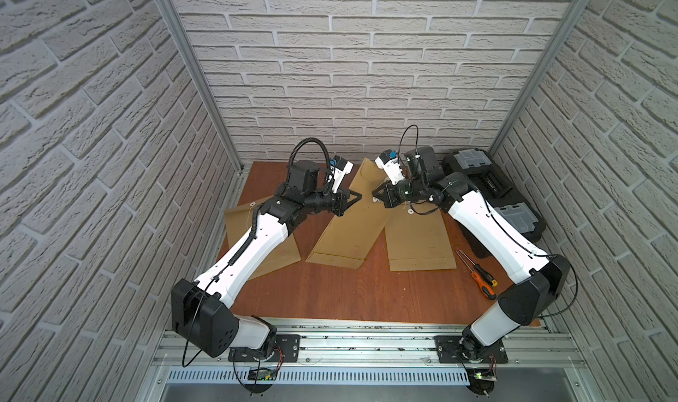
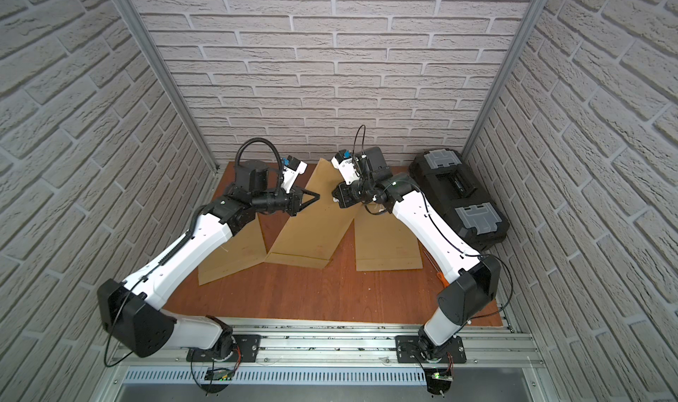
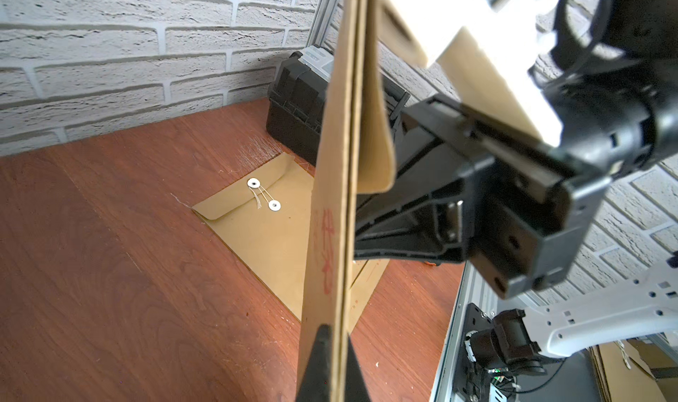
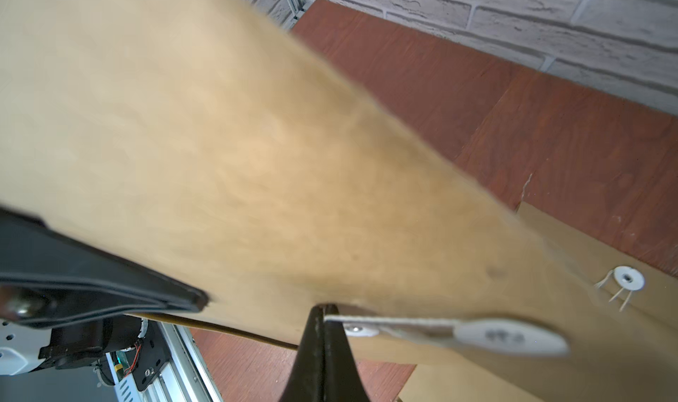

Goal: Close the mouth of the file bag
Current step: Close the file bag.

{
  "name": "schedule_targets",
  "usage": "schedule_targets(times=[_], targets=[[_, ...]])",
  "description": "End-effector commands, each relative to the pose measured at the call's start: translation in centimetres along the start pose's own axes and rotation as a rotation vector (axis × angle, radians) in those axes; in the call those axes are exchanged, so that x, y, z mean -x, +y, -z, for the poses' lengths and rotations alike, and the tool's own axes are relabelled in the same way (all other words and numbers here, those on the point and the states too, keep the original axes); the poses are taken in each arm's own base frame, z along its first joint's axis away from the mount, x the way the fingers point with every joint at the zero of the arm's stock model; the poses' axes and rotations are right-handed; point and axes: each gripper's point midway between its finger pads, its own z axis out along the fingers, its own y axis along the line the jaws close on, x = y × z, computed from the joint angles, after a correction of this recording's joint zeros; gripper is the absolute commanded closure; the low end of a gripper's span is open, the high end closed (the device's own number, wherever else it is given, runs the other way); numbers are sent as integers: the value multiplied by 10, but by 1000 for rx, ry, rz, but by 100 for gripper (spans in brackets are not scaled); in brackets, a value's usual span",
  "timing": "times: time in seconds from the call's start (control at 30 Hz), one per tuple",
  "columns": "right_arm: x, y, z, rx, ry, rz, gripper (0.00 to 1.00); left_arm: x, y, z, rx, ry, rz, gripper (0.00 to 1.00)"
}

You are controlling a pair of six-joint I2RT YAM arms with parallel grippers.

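Both top views are bright and clear, with light coming from above. Shadows on the table (image 1: 330,297) are soft. The brick walls (image 1: 91,143) lean outward at 9 and 3 o'clock. In the left wrist view, a white robot part (image 3: 458,25) at 1 o'clock glares and looks fuzzy. In the right wrist view, the close file bag (image 4: 220,143) is very blurry, while the brick walls at 1 o'clock look sharp.

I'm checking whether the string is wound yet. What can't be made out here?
String of the held file bag: both top views, too small, behind the right gripper; right wrist view, blurred.
Much of the left file bag: both top views, under the left arm.
Most of the screwdriver: a top view, behind the right arm.
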Motion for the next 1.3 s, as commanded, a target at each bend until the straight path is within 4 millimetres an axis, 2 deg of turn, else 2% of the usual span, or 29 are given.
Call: schedule_targets(times=[0.0,0.27,0.67,0.8,1.27], targets=[[5,11,10,41,-78,-1,97,21,-9,4,-17,-57,-65,100],[-14,-14,-4,11,-121,-81,97,23,-9,5,-15,-62,-68,100],[-14,-34,-9,9,-151,-136,97,22,-10,9,-9,-62,-70,100],[-17,-47,-10,3,-135,-161,97,23,-10,10,-13,-64,-73,100],[3,-77,6,-39,-134,-198,97,22,-12,11,-18,-59,-74,100]])
